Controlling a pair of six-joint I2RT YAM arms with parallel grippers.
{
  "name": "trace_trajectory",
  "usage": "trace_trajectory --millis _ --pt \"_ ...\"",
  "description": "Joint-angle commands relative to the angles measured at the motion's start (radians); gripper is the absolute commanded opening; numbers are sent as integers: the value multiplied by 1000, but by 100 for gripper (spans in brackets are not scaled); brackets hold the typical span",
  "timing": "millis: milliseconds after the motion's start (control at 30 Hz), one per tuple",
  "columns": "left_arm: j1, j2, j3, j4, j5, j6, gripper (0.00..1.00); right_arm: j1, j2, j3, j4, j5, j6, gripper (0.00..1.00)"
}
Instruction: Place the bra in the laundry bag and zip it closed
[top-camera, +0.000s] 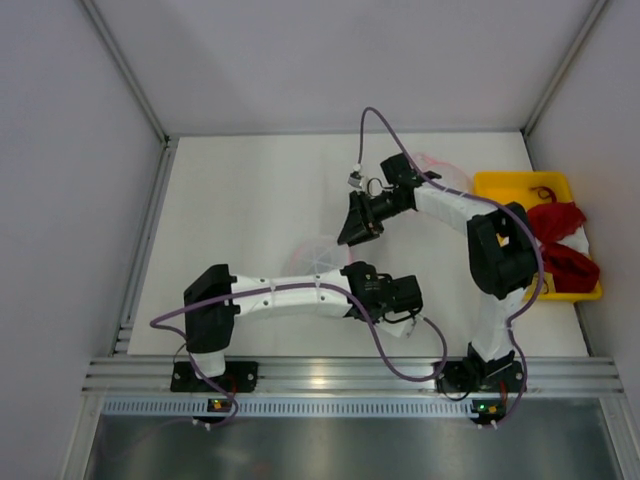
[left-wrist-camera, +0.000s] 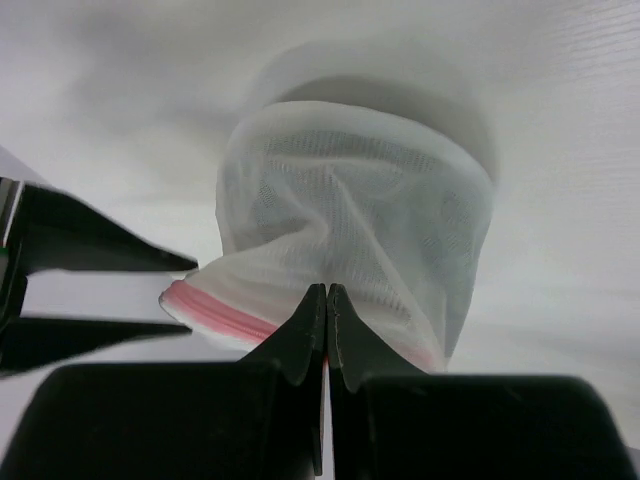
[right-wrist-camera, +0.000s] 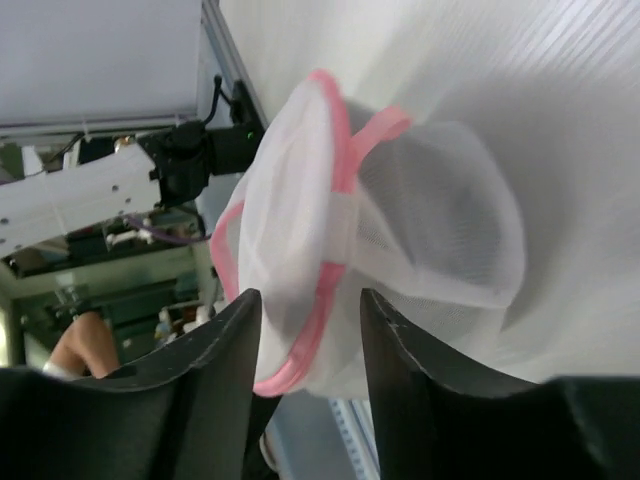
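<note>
The laundry bag (left-wrist-camera: 350, 220) is a white mesh pouch with pink zip trim, lifted and bunched between the two arms. From above it shows only faintly, as the laundry bag (top-camera: 320, 255). My left gripper (left-wrist-camera: 327, 290) is shut on its pink rim, and from above the left gripper (top-camera: 358, 275) sits at the bag's near right side. My right gripper (right-wrist-camera: 310, 298) stands open, and the bag's pink rim (right-wrist-camera: 325, 290) hangs in the gap between its fingers. In the top view the right gripper (top-camera: 348, 236) points down at the bag from behind. The bra is not in view.
A yellow tray (top-camera: 500, 185) at the right wall holds red garments (top-camera: 560, 240). Another pink-trimmed mesh pouch (top-camera: 445, 178) lies behind the right arm. Walls close in the table's left, back and right. The right gripper's fingers (left-wrist-camera: 90, 255) show at the left of the left wrist view.
</note>
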Motion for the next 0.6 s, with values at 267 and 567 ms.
trace_trajectory --millis 267,567 --pt "55 50 94 64 -92 -19 0 -53 -97 83 -220 111 -233 78" --pt "70 112 157 95 -100 1 0 -3 -125 -55 -112 7 -112 63"
